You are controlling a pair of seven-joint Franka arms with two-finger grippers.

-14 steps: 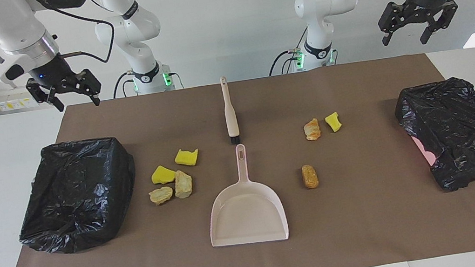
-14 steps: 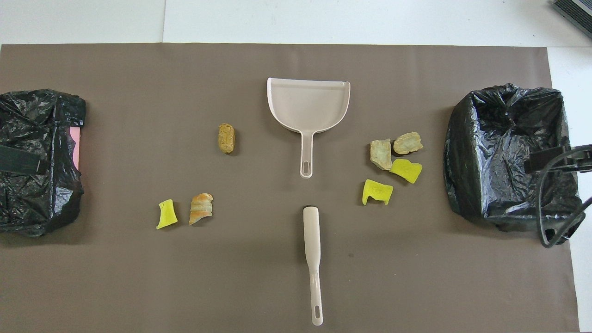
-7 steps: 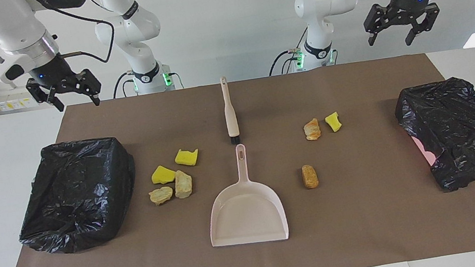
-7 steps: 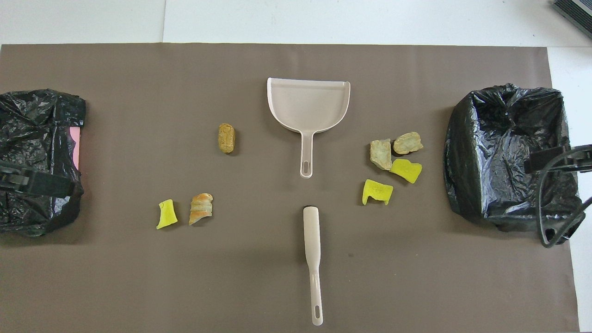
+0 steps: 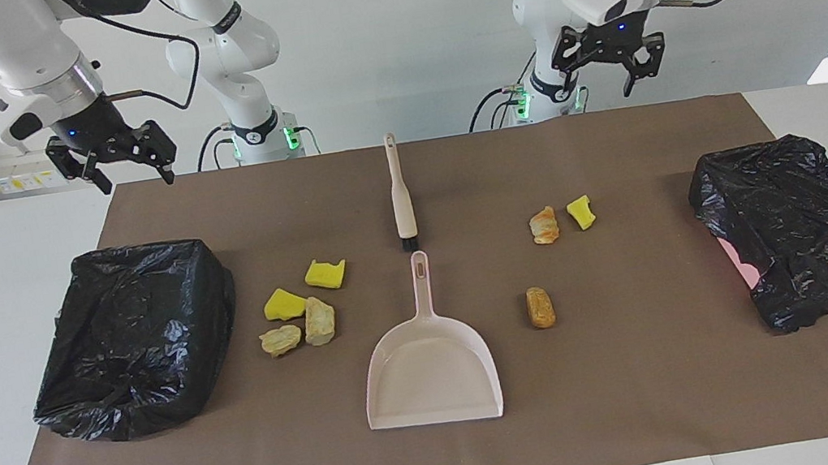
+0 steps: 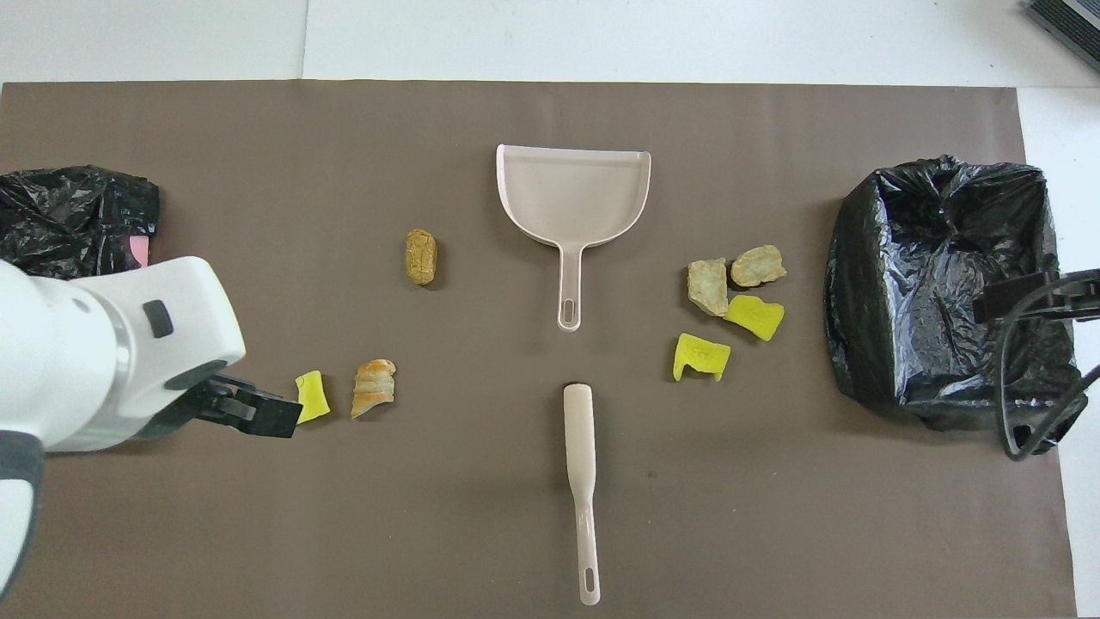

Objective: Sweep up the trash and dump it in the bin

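The trash lies on the brown mat in two groups. Toward the right arm's end are two yellow chunks (image 5: 325,274) (image 6: 701,356) and two tan pieces (image 5: 320,320) (image 6: 707,286). Toward the left arm's end lie a yellow chunk (image 5: 581,212) (image 6: 312,397), an orange-brown piece (image 5: 543,225) (image 6: 374,389) and a brown lump (image 5: 540,306) (image 6: 420,256). My left gripper (image 5: 604,75) hangs open high over the mat's robot-side strip and holds nothing. My right gripper (image 5: 135,176) waits open, raised near the bin (image 5: 134,336) (image 6: 945,284) at its end.
A beige dustpan (image 5: 430,370) (image 6: 571,193) lies mid-mat with its handle toward the robots. The brush (image 5: 400,193) (image 6: 581,464) lies in line with it, nearer the robots. A second black-bagged bin (image 5: 803,224) (image 6: 73,215) stands at the left arm's end.
My left arm has swung from above the bin at its end toward the middle of the table, gripper still open. The right arm and everything on the mat have stayed put.
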